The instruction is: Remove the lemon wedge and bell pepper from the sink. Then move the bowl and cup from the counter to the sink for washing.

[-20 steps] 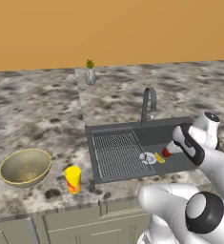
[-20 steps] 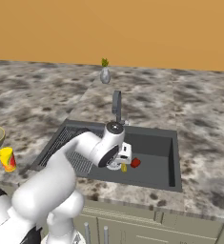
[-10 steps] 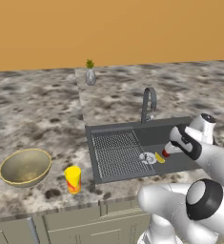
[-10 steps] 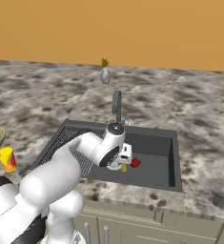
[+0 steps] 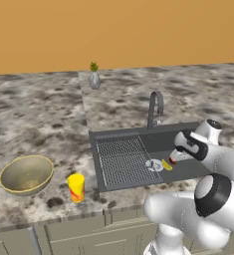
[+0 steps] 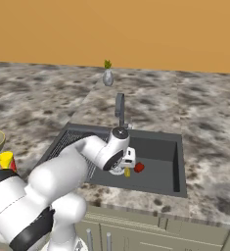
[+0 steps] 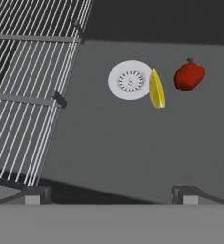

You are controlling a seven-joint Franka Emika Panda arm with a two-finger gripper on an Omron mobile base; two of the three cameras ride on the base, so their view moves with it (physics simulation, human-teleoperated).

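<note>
Lemon wedge [image 7: 156,89] in sink [image 7: 113,143] — beside drain [image 7: 130,80], bell pepper [image 7: 189,75] near — bowl [image 5: 26,174], cup [image 5: 76,187] on counter [image 5: 39,119]

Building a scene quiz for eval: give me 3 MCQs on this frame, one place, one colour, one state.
1. Where is the lemon wedge?
A. in the bowl
B. in the sink, at the drain's edge
C. on the counter by the cup

2. What colour is the bell pepper?
A. red
B. green
C. orange

3. What state is the hand in?
A. shut on the lemon wedge
B. shut on the cup
C. open, holding nothing

Answers:
1 B: the wedge lies on the sink floor against the white drain.
2 A: it shows dark red beside the wedge.
3 C: the hand view shows the finger tips wide apart above the basin, nothing between them.
</note>
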